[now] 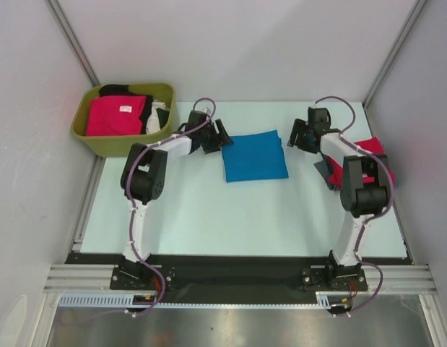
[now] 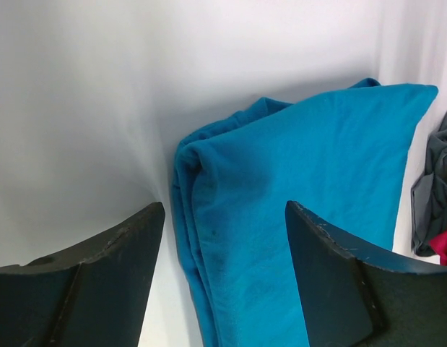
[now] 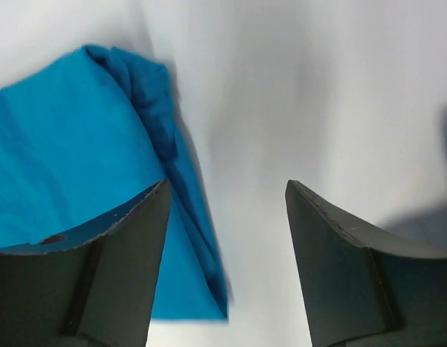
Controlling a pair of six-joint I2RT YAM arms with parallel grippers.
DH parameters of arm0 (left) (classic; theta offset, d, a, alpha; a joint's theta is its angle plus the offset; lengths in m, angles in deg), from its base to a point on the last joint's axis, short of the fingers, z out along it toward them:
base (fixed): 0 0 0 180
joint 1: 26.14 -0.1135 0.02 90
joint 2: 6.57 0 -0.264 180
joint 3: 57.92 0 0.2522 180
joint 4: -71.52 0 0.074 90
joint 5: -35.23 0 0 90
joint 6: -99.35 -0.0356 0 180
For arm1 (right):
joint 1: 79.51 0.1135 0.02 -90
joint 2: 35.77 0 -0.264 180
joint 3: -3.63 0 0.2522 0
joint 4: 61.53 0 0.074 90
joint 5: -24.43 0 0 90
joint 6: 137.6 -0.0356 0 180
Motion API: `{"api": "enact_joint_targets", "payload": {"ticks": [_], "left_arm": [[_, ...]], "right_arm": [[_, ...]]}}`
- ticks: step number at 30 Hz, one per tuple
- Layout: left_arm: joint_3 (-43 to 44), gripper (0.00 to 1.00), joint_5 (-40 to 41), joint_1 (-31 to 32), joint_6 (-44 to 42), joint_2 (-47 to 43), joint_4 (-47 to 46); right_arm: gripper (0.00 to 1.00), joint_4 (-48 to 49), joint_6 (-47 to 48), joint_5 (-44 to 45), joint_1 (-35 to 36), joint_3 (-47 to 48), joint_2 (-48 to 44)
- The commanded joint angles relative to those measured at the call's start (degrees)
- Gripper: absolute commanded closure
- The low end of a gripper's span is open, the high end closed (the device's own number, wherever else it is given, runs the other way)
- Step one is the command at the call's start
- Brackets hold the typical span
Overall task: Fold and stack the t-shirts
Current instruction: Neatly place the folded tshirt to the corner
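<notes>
Our left gripper (image 2: 224,208) spread wide and empty at the folded left edge of the bright blue t-shirt (image 1: 255,157), our right gripper (image 3: 227,186) likewise agape and empty near its right edge, blue shirt flat on the table (image 1: 209,210), red t-shirt (image 1: 372,147) beneath our right arm, crimson-pink t-shirt (image 1: 116,116) in the olive tub (image 1: 93,141) far left.

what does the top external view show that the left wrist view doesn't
Only the top external view: the olive-green tub holding a crimson-pink t-shirt with black and white cloth behind it, both arms, and the right tool, open near the right edge of the blue t-shirt.
Only the left wrist view: the stacked layers along the blue t-shirt's folded edge, seen close between the fingers of the open left tool.
Both: the folded blue t-shirt on the table, and the red and grey cloth pile at the right.
</notes>
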Motion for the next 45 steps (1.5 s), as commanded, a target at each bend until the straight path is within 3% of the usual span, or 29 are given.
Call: {"api": "enact_joint_targets", "payload": {"ticks": [1,4,10,29,35,38,39,40,45], "left_arm": [[-2.05,0.25,-0.41,0.43,-0.82,-1.39,-1.15],[-3.98,0.25,-0.59,0.43,-1.26,-3.41,-2.37],[-8.29,0.25,-1.55,0.43,-1.61,-6.93,-4.14],[-8.73,0.26,-4.19,0.43,-2.57,-8.43,-4.23],[-8.82,0.26,-4.19,0.34,-2.66,-8.43,-4.23],[-8.99,0.26,-4.10,0.34,-2.66,-8.51,-4.14],[-8.99,0.26,-4.10,0.34,-2.66,-8.43,-4.14],[-8.99,0.26,-4.19,0.34,-2.75,-8.43,-4.23],[-9.17,0.27,-3.93,0.25,-2.93,-8.43,-3.96]], "right_arm": [[0.32,-3.14,3.58,10.87,0.90,-1.91,-9.24],[0.35,-16.47,3.93,22.17,2.04,-0.77,-10.48],[0.43,-25.65,3.76,31.27,2.75,-0.69,-9.44],[0.42,-28.73,0.25,34.80,-0.85,5.64,6.65],[0.53,-28.38,-1.95,35.06,-2.70,5.21,8.67],[0.79,-27.42,-1.96,31.82,-3.23,4.59,9.03],[0.94,-26.89,-1.96,31.20,-3.14,4.33,8.85],[1.00,-25.93,-1.96,29.80,-3.06,3.54,8.50],[1.00,-21.44,-0.20,27.33,0.98,0.20,3.76]]}}
